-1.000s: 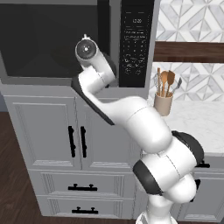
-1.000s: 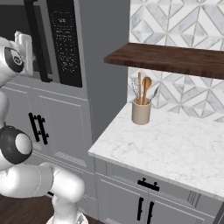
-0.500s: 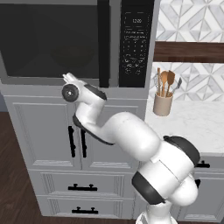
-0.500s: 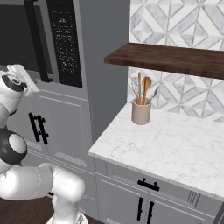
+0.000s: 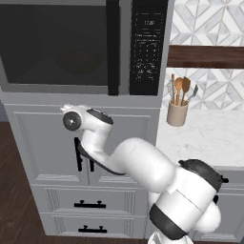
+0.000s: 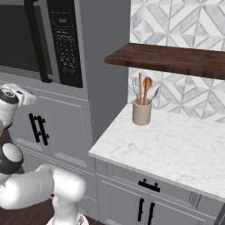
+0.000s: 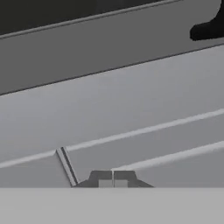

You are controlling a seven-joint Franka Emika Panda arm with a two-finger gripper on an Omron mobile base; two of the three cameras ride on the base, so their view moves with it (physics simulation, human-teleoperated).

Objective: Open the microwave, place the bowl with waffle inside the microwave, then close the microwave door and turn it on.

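The microwave (image 5: 86,47) is built in above grey cabinets, with its black keypad panel (image 5: 147,47) on the right. The microwave door (image 5: 52,47) is shut, and its long black bar handle (image 5: 113,47) stands upright beside the keypad. My hand (image 5: 72,121) hangs below the microwave, in front of the upper cabinet doors. In the hand view my gripper (image 7: 112,178) is shut with nothing between its fingertips. It faces the cabinet front, with the door's lower edge and the handle's end (image 7: 210,28) above. The bowl with waffle is out of view.
A beige crock with wooden spoons (image 5: 177,112) stands on the marble counter (image 5: 209,138) to the right, under a dark wooden shelf (image 6: 171,59). Cabinet doors with short black handles (image 5: 78,155) and drawers lie below the microwave.
My arm has swung down and to the left, from in front of the microwave's handle to the cabinet doors beneath it. The microwave door has stayed shut.
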